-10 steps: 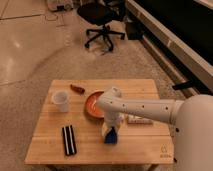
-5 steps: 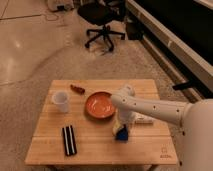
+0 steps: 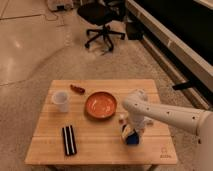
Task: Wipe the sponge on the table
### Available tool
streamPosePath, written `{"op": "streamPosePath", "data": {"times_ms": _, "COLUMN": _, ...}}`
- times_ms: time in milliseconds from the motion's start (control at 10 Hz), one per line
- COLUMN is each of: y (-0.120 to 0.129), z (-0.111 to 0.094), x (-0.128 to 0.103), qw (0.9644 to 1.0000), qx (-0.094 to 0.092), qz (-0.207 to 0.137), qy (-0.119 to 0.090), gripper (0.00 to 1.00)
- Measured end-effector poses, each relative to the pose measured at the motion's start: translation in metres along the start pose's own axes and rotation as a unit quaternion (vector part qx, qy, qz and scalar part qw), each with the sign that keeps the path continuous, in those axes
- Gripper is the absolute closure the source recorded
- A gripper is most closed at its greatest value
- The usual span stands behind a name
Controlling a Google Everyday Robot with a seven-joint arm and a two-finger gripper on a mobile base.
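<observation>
The blue sponge (image 3: 132,138) lies pressed flat on the light wooden table (image 3: 100,142), right of centre near the front edge. My gripper (image 3: 130,131) comes straight down on it from the white arm (image 3: 165,114) that reaches in from the right, and it is shut on the sponge. Only the blue lower part of the sponge shows; the gripper hides the top of it.
An orange bowl (image 3: 100,105) sits mid-table, just left of the arm. A white cup (image 3: 61,100) stands at the left, and a small red-brown item (image 3: 77,89) lies behind it. A black ribbed bar (image 3: 69,139) lies front left. An office chair (image 3: 102,20) stands on the floor beyond.
My gripper and the sponge have slid together to the right across the table, and slightly toward the front edge. Nothing else has moved.
</observation>
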Motion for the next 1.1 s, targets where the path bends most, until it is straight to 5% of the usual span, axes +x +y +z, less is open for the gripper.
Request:
{"op": "streamPosePath", "data": {"times_ms": 500, "y": 0.028, "z": -0.013, "x": 0.033, "qw": 0.9985, "qx": -0.037, "qz": -0.040, "qy": -0.002, "gripper": 0.95}}
{"op": "streamPosePath", "data": {"times_ms": 1100, "y": 0.085, "z": -0.026, "x": 0.027, "qw": 0.9900, "qx": -0.073, "qz": -0.119, "qy": -0.016, "gripper": 0.35}}
